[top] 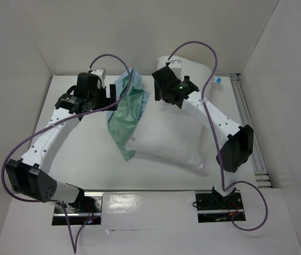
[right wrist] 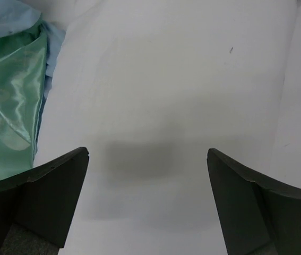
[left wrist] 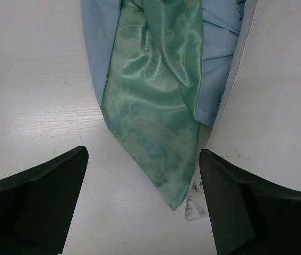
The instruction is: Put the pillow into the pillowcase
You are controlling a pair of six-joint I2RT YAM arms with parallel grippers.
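The white pillow lies plump on the table, right of centre. The pillowcase, mint-green with a light blue face, lies crumpled in a long strip against the pillow's left edge. My left gripper hovers open over the far end of that strip. In the left wrist view the green cloth tapers to a point between the fingers, with the pillow to its right. My right gripper hangs open above the pillow's far left part. The right wrist view shows the pillow below my gripper and the pillowcase at the left edge.
White walls enclose the table on three sides. A metal rail runs along the right side. Purple cables loop over both arms. The pillow's smudged corner lies on the table by the cloth's tip.
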